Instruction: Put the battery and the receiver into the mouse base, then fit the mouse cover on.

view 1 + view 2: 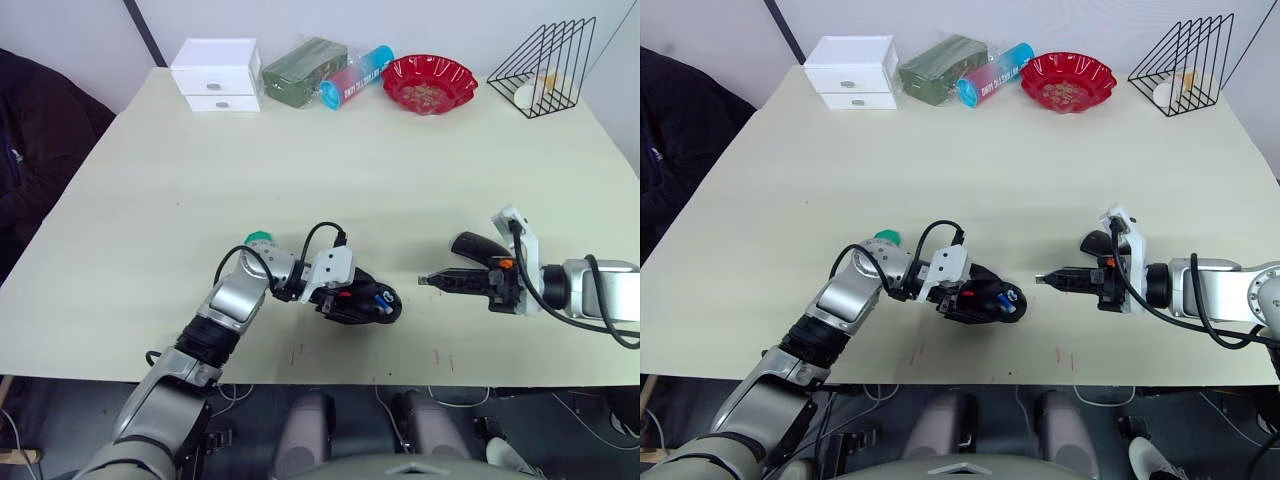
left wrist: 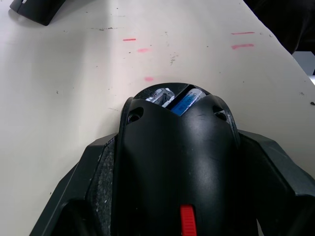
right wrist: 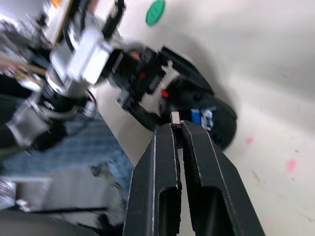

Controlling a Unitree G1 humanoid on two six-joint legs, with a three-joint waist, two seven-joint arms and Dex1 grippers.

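My left gripper [image 1: 358, 298] is shut on the mouse base [image 1: 372, 301], which rests on the table near the front edge. The base is black with a red part [image 2: 186, 220], and its open end faces away from the wrist. The blue and white battery [image 2: 186, 102] lies inside the base's compartment. Just to the right, my right gripper [image 1: 428, 281] points at the base, shut on the tiny receiver [image 3: 174, 117], a short gap from the base. The mouse cover [image 1: 478, 245], a plain black shell, lies on the table behind the right gripper.
A green disc [image 1: 262, 238] lies by my left wrist. Along the far edge stand a white drawer box [image 1: 216, 75], a green pack [image 1: 303, 70], a blue and pink can [image 1: 355, 75], a red bowl [image 1: 430, 82] and a wire rack [image 1: 545, 68].
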